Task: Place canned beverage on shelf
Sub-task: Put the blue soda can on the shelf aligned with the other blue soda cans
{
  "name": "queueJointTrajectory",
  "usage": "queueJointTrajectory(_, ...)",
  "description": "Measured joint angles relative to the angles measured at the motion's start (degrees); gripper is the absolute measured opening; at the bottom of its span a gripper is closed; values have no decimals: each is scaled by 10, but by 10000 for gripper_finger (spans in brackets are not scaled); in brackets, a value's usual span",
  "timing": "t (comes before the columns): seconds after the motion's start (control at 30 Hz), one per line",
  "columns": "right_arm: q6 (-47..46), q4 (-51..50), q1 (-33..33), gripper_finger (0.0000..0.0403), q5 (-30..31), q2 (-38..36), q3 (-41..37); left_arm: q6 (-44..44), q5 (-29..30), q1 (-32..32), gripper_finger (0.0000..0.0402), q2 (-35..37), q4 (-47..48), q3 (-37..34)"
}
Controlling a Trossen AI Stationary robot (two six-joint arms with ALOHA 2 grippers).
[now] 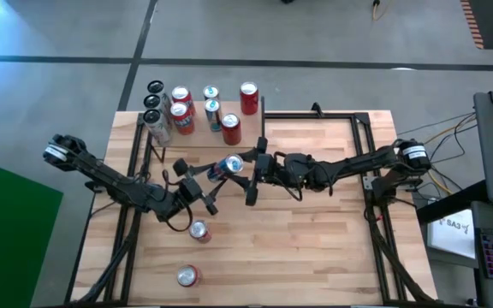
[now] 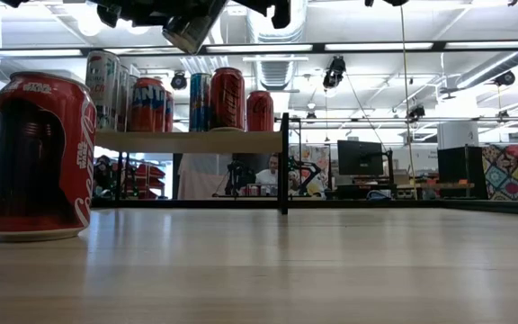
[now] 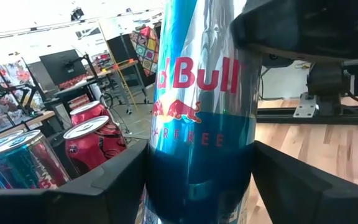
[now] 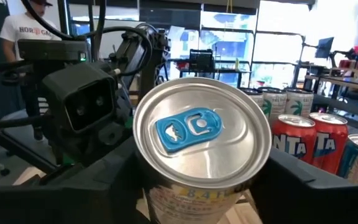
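**Can held between both arms, shelf to the far left**

A slim blue-and-silver can (image 3: 197,106) fills the left wrist view, seated between the two dark fingers of the left gripper (image 1: 205,198). Its lid and blue tab are seen end-on in the right wrist view, set between the fingers of the right gripper (image 1: 252,175). In the high view the can (image 1: 230,165) is carried above the middle of the counter (image 1: 315,248), tilted, its long axis running from the left gripper at the near left up toward the far right. Both pairs of jaws are spread about the can's width and stand around it; it cannot be told which pair bears the weight, or whether either is only closing or letting go.

The shelf (image 1: 255,115) lies to the far left of the can, already stocked with several upright cans, with bare board at its right end. That gap is judged the target, so the can must be stood upright and carried farther away. The right gripper is the nearer to it.
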State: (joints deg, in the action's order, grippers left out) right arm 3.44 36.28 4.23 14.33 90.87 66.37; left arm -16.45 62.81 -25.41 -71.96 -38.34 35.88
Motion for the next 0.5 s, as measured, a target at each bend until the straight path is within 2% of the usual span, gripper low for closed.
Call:
queueJointTrajectory(0.07,1,0,0,208,1,0,0,-1,0,0,261,1,1,0)
queueJointTrajectory(0.27,1,-24,-5,208,3,-8,0,1,-4,-2,267,9,0,0)
queueJointTrajectory(0.5,13,-183,-16,208,-12,-18,71,-24,-4,-16,269,50,3,0)
